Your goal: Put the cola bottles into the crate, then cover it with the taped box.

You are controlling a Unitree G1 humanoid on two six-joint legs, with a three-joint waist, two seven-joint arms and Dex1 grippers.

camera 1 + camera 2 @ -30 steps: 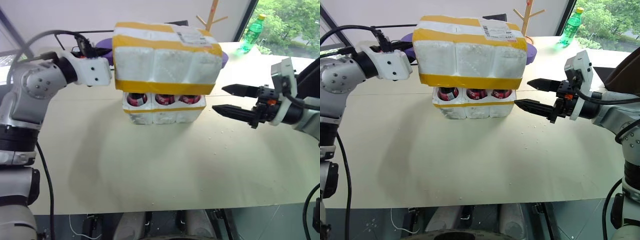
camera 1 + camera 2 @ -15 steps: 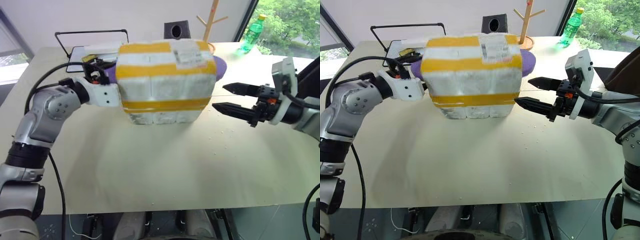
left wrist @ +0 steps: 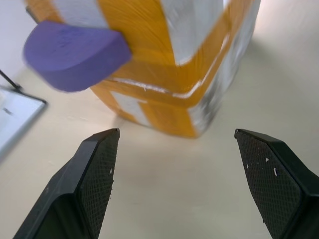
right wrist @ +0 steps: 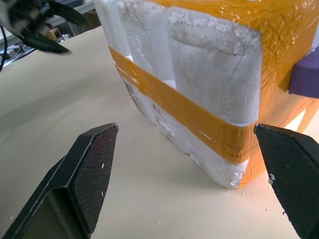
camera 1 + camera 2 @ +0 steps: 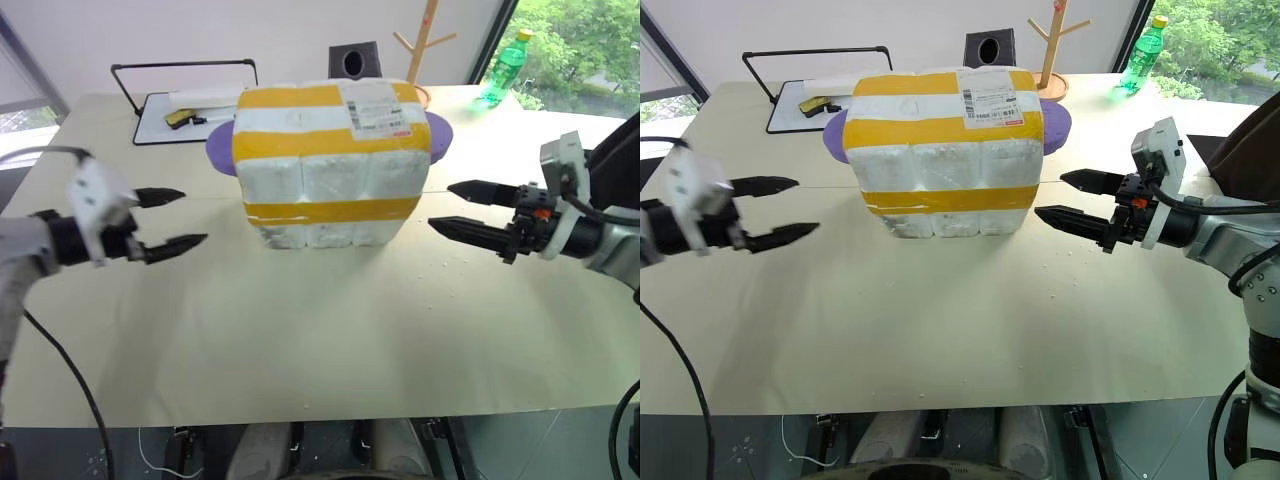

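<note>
The taped box [image 5: 330, 150], white styrofoam with wide yellow stripes and a shipping label, sits upright over the crate [image 5: 325, 235], whose white lower edge shows beneath it. The cola bottles are hidden under the box. My left gripper [image 5: 192, 216] hovers open to the left of the box, apart from it, with nothing between its fingers. On the other side my right gripper [image 5: 440, 205] is open too, pointing at the box's right end with a small gap. The left wrist view shows a box corner [image 3: 199, 50]; the right wrist view shows the box's side [image 4: 214, 64].
A purple block sticks out from each end of the box. Behind it are a white tray with a black wire frame [image 5: 175, 105], a black tissue box [image 5: 353, 60], a wooden rack [image 5: 425, 40] and a green bottle [image 5: 505, 65].
The taped box came down over the crate and hid the bottles. My left gripper let go of it, opened and drew back to the left. The right gripper stayed put.
</note>
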